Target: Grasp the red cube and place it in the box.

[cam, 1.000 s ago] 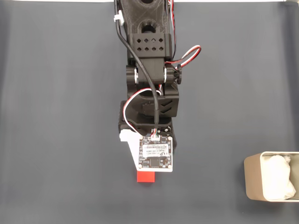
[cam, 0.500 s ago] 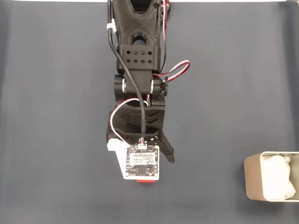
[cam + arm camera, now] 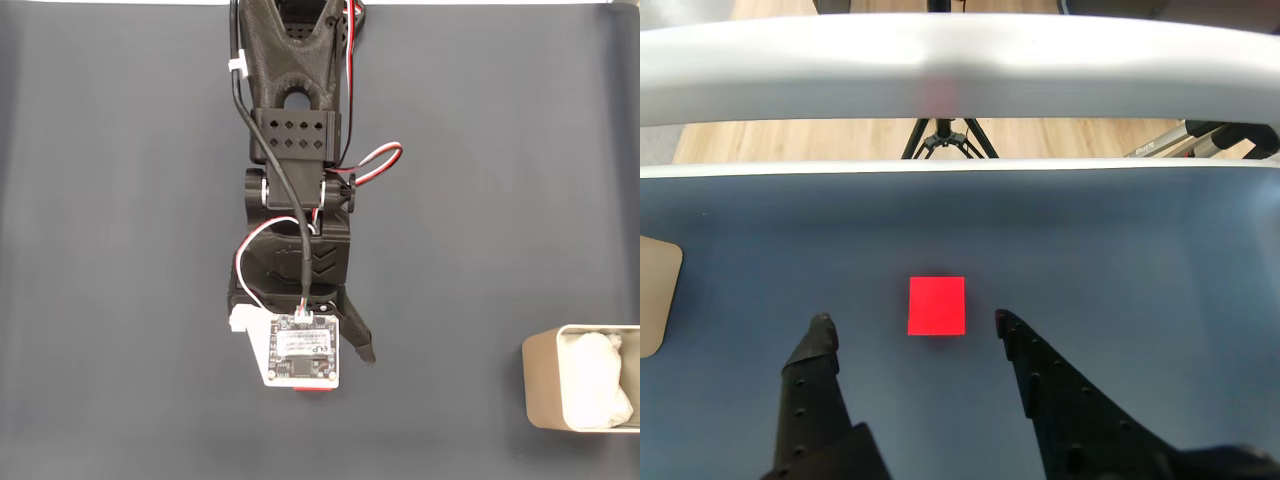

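In the wrist view the red cube (image 3: 937, 305) lies flat on the dark blue-grey mat. My gripper (image 3: 912, 320) is open, with one black fingertip left of the cube and the other right of it; both tips stand just short of it and touch nothing. In the fixed view my black arm (image 3: 295, 130) reaches down from the top edge, and its white camera board (image 3: 303, 355) covers the cube except for a thin red sliver (image 3: 315, 388). The box (image 3: 540, 390), pale beige with white wadding (image 3: 595, 380) inside, sits at the lower right edge there, far from the cube.
A beige corner of the box (image 3: 655, 295) shows at the left edge of the wrist view. Past the mat's far edge run a white rail (image 3: 960, 70), a wooden floor and a tripod (image 3: 940, 135). Bare mat (image 3: 120, 250) surrounds the arm.
The arm has swung slightly left and reached further down over the cube, and its jaws have spread open. The camera board now hides most of the cube in the fixed view.
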